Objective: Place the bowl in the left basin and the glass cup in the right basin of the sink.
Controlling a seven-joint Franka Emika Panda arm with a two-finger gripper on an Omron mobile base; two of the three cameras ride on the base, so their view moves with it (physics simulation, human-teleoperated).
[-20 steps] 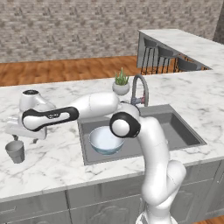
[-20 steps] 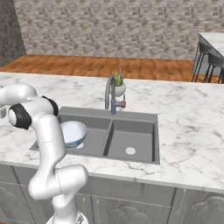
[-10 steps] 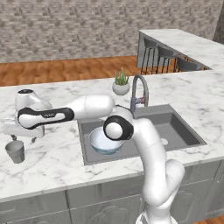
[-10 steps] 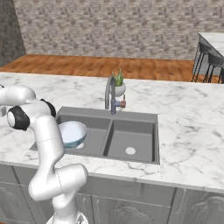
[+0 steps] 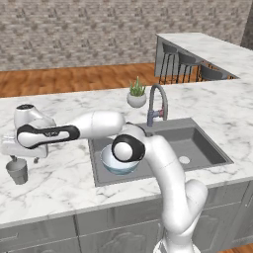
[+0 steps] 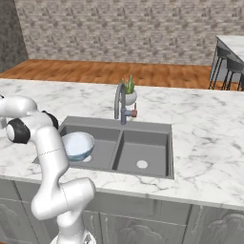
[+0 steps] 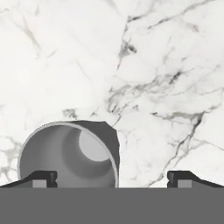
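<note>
The glass cup (image 5: 17, 171) stands upright on the marble counter, far left of the sink (image 5: 163, 129). My gripper (image 5: 14, 158) hangs open just above it, pointing down. In the hand view the glass cup (image 7: 70, 153) lies near the left fingertip (image 7: 43, 178), off centre in the gripper (image 7: 112, 179), and nothing is held. The bowl (image 5: 111, 166) rests in the left basin (image 5: 98, 148), partly hidden by my elbow. From the other side, the bowl (image 6: 80, 144) sits in the left basin (image 6: 99, 137), and the right basin (image 6: 143, 148) holds nothing.
A curved chrome tap (image 5: 157, 102) and a small white plant pot (image 5: 136, 99) stand behind the sink. My arm stretches leftward across the counter over the left basin. A raised bar counter with stools (image 5: 188, 62) is at the far right.
My elbow has swung a little to the left over the bowl and the hand has eased toward the cup. The cup and the bowl have not moved.
</note>
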